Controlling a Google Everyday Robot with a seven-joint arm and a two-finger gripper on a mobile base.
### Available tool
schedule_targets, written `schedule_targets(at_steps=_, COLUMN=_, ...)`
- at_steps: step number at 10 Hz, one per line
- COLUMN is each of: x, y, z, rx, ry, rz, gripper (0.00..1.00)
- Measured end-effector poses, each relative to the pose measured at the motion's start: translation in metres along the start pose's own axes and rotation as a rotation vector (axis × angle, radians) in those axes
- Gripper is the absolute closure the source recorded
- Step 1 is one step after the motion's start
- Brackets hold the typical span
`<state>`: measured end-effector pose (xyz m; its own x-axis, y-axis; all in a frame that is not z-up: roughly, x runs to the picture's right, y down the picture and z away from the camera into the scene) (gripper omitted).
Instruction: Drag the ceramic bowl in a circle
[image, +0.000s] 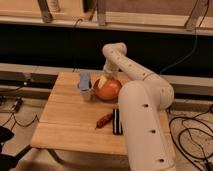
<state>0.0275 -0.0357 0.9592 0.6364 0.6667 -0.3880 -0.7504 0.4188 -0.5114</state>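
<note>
On the far side of the wooden table (65, 122) | ceramic bowl (110, 91) just beside the pale cup (85, 86) | gripper (102, 81) down at the bowl's cup-side rim | clamped or loose: cannot tell | reddish piece (104, 120) and black bar (117, 121) nearer front

White rounded arm (142, 95), dark screw holes (151, 132) — pale end effector (102, 81) at ceramic bowl (111, 90).

The table (67, 117) is pale matt wood, the ceramic bowl (111, 90) shines glossy orange-red, the cup (85, 86) looks matt grey-blue, and the arm (145, 115), smooth white-shelled, sets its gripper (102, 81) at the bowl's rim beside the cup.
</note>
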Motion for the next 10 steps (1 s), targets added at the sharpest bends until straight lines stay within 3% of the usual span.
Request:
schedule_targets(at_steps=2, x=-0.002, y=-0.015, z=0.000, rx=-0.001, ry=-0.039, rz=0.012, gripper=0.20)
schedule_targets(at_steps=5, x=-0.004, y=-0.013, z=0.001, rx=0.001, ry=-0.037, rz=0.008, gripper=0.20)
schedule_targets(at_steps=7, x=0.003, y=-0.028, z=-0.003, rx=0.028, ry=-0.038, rz=0.032, gripper=0.20)
schedule_targets(at_steps=10, x=0.032, y=-0.067, z=-0.014, rx=0.079, ry=-0.026, rz=0.106, gripper=0.20)
